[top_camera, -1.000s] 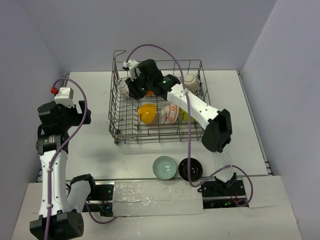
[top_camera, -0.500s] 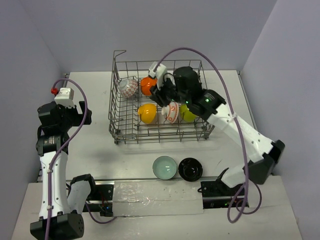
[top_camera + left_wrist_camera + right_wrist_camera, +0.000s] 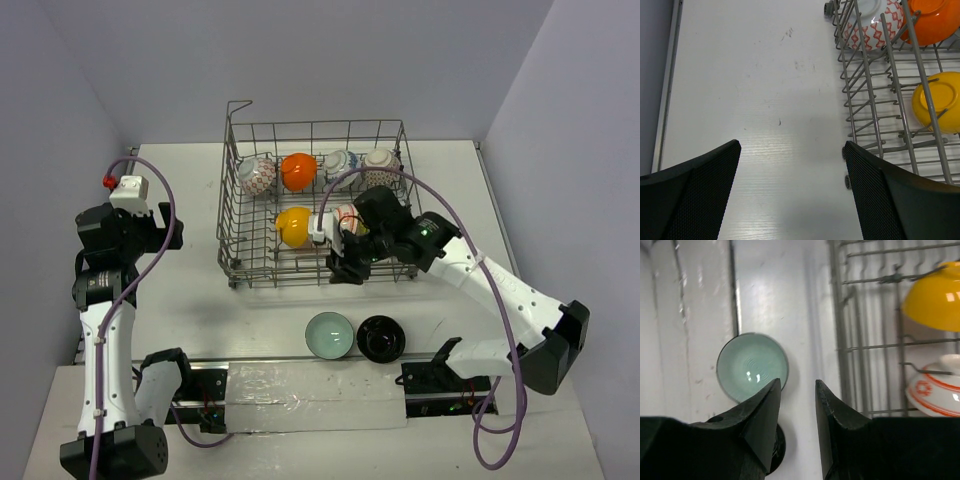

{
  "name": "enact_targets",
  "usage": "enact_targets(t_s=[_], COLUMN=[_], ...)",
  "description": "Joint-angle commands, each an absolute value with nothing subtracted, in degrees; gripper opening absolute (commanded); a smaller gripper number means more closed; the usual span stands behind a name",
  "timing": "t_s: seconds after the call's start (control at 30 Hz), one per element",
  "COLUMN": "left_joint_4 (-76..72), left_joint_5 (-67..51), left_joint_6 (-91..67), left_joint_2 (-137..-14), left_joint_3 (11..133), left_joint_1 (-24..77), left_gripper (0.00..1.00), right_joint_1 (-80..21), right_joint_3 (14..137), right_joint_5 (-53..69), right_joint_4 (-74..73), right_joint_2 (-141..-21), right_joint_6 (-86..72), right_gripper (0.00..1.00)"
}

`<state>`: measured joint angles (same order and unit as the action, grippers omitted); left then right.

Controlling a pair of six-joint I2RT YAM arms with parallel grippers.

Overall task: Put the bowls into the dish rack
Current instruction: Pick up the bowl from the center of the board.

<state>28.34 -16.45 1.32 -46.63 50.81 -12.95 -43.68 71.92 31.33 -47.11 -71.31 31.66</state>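
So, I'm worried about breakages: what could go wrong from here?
The teal bowl and black bowl sit close together, so the right end effector, reaching for one, may knock the other. Its cable arches over the rack and could snag on it.

Metal-wire dish rack (image 3: pixel 300 275); glossy bowls (image 3: pixel 298 171)

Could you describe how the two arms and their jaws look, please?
Both arms have white tubular links and black joints. A purple cable loops along the left arm and another along the right arm. The left carries a small white box with a red knob; a green light glows on the right. The jaws are black wedges; the left ones have mesh-textured inner faces.
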Motion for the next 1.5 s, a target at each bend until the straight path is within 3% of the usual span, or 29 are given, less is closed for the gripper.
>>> enact_targets(t_s=[0.0, 0.37, 0.57, 0.8, 1.13, 1.47], left_joint_4=[27.33, 27.42, 27.25, 27.07, 27.25, 26.81], left_joint_5=[-15.12, -14.76, -15.38, -15.47, -16.08, -16.08], left_joint_6=[2.11, 2.11, 2.2, 2.29, 2.63, 2.72], left_joint_2=[-46.76, -46.85, -46.76, -45.97, -45.18, -45.35], left_joint_3=[51.33, 51.06, 50.63, 49.92, 49.66, 49.4], left_joint_1=[-13.27, -13.53, -13.62, -13.8, -14.15, -14.24], left_gripper=[0.91, 0.91, 0.91, 0.92, 0.92, 0.93], right_joint_1=[-44.82, -53.78, -58.09, -58.36, -58.36, -58.45], right_joint_3=[71.11, 64.43, 61.26, 65.38, 73.03, 72.42], right_joint_5=[38.14, 33.32, 25.07, 20.83, 20.83, 22.93], right_joint_4=[-54.73, -52.83, -43.52, -39.64, -44.99, -47.2], right_joint_2=[-70.66, -75.05, -78.04, -83.05, -92.1, -89.65], right_joint_6=[39.28, 42.45, 42.62, 46.75, 50.36, 49.57], right_gripper=[0.41, 0.42, 0.45, 0.46, 0.45, 0.44])
